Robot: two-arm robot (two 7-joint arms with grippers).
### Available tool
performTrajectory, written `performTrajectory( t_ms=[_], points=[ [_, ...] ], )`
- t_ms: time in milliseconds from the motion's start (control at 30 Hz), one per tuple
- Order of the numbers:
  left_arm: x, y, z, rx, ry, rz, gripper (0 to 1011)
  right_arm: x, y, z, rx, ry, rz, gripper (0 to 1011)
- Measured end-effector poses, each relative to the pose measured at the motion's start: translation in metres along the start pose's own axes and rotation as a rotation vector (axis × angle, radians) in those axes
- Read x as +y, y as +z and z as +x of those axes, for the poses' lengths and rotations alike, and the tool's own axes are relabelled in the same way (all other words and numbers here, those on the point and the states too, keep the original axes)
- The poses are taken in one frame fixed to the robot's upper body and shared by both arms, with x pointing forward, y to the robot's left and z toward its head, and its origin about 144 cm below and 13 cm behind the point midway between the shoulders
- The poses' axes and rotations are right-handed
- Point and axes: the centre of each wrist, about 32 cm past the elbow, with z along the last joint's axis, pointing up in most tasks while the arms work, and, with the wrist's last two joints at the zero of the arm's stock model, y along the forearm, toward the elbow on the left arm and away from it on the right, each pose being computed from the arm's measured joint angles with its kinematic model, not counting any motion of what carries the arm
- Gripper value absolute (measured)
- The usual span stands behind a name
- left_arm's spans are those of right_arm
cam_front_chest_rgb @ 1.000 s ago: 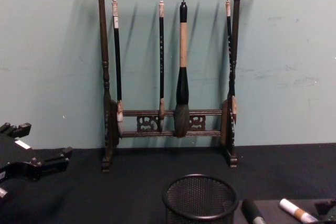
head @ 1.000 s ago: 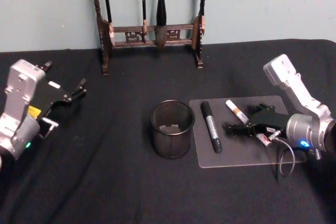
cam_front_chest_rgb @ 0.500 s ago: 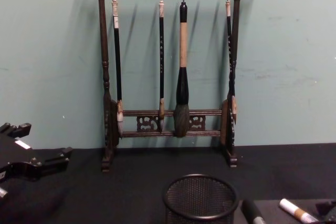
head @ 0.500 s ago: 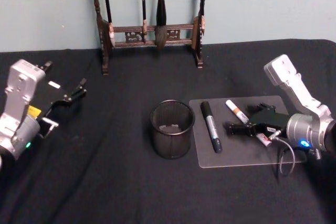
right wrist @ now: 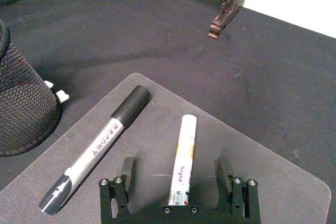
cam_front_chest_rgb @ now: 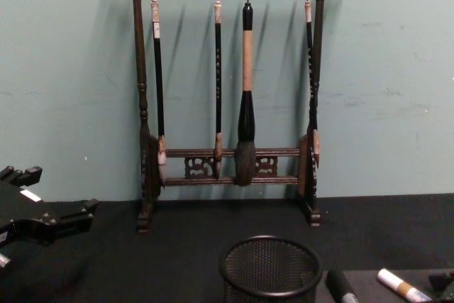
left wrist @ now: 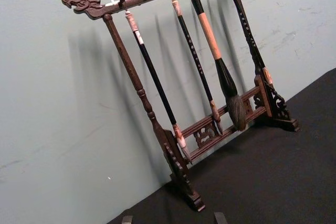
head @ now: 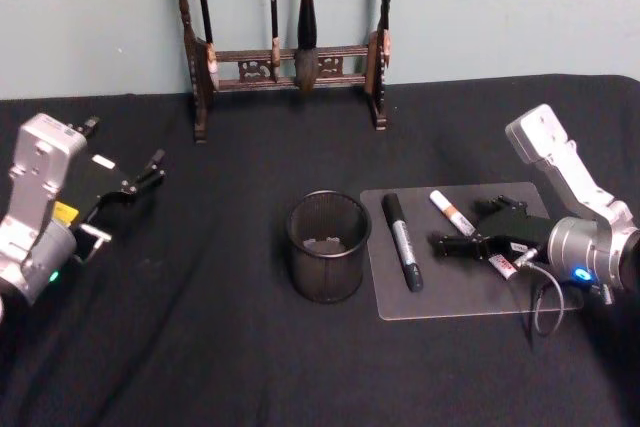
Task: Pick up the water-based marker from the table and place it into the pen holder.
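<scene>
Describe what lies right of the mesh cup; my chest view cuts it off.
Observer: Two markers lie on a grey mat beside the cup: a black-capped marker nearer it, a white marker farther right.
Operator: Report the right end effector.
Observer: The right end effector is open, a finger on each side of the white marker's end.
Operator: Now the left.
Observer: The left end effector is open, parked at the table's left, pointing at the brush rack.

The head camera looked down on the counter. The lower chest camera faced forward, sharing the pen holder.
</scene>
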Motion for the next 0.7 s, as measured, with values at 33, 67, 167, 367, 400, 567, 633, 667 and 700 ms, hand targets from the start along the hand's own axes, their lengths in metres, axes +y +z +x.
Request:
performTrajectory(
  t_ms=[33, 67, 167, 367, 400, 567, 633, 667, 700],
  points=[
    [0.0000, 0.0000, 0.0000, 0.000, 0.000, 0.000, 1001, 0.0001, -0.0003, 0.0001, 0.001, 0.001, -0.001, 1002],
    [0.0000, 0.0000, 0.0000, 0.000, 0.000, 0.000, 1001, 0.0001, -0.0004, 0.0002, 0.001, 0.001, -0.001, 1002],
    [0.0000, 0.0000, 0.0000, 0.000, 0.000, 0.000, 1001, 0.0002, -0.0006, 0.0004, 0.002, 0.002, -0.001, 1002],
    [0.0000, 0.0000, 0.0000, 0.000, 0.000, 0.000, 1001, 0.0002, -0.0016, 0.0003, 0.002, 0.005, -0.003, 1002],
    [0.0000, 0.0000, 0.0000, 0.000, 0.000, 0.000, 1001, 0.0001, -0.0017, 0.0003, 0.002, 0.005, -0.004, 1002],
    [0.0000, 0.0000, 0.0000, 0.000, 0.000, 0.000, 1001, 0.0001, -0.0027, -0.0004, -0.003, 0.003, -0.007, 1002],
    [0.0000, 0.0000, 0.0000, 0.000, 0.000, 0.000, 1001, 0.0001, -0.0027, -0.0003, -0.003, 0.003, -0.007, 1002],
    [0.0000, 0.0000, 0.0000, 0.000, 0.000, 0.000, 1001, 0.0001, -0.0027, -0.0004, -0.003, 0.003, -0.007, 1002],
    [0.0000, 0.0000, 0.0000, 0.000, 0.000, 0.000, 1001, 0.0001, -0.0027, -0.0004, -0.003, 0.003, -0.007, 1002]
  ],
)
